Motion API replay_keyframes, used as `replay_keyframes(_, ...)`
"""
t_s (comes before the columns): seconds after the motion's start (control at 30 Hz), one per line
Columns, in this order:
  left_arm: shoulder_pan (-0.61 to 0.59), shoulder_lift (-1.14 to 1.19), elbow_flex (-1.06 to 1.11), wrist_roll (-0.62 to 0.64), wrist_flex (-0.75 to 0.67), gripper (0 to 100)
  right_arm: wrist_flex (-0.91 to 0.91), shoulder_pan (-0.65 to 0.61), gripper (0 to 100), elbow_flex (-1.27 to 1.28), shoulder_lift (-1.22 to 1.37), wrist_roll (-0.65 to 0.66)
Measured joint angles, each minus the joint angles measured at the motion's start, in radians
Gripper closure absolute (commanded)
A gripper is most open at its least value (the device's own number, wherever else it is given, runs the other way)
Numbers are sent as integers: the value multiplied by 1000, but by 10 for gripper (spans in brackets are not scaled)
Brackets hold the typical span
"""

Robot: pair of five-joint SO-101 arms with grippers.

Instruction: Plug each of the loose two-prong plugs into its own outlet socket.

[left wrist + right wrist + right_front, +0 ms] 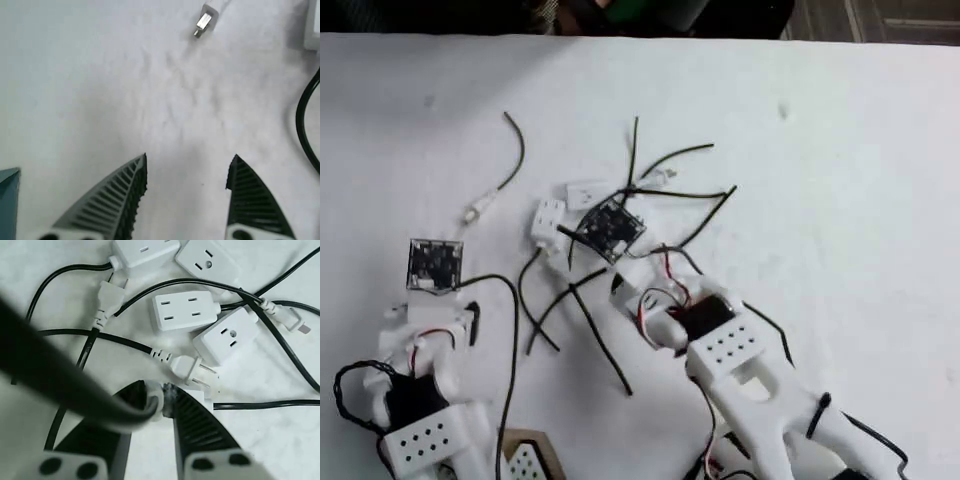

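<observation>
Your right gripper [162, 390] clamps a black-corded plug [160, 404] just beside the white outlet block [185, 311], while your left gripper [187, 165] gapes wide farther off.

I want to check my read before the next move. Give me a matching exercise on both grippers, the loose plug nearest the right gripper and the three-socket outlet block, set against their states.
Things:
1. left gripper
2. right gripper
3. loose plug
4. outlet block

States:
A. visible slots empty
B. open over bare table
C. shut on a black cord
D. lying flat, prongs bare

Pairs: 1-B, 2-C, 3-D, 4-A
</observation>
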Motion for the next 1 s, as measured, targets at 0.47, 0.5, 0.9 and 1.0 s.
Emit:
replay_keyframes(0.47,0,-144,48,0,61,738,-107,43,982,55,21,-2)
replay_keyframes(0.5,0,-152,51,0,63,738,-110,43,982,57,21,-2)
replay_keyframes(0.9,0,-219,68,0,94,737,-69,15,982,63,18,-2)
replay_keyframes(1.0,0,-219,68,0,94,737,-61,15,982,63,17,-2)
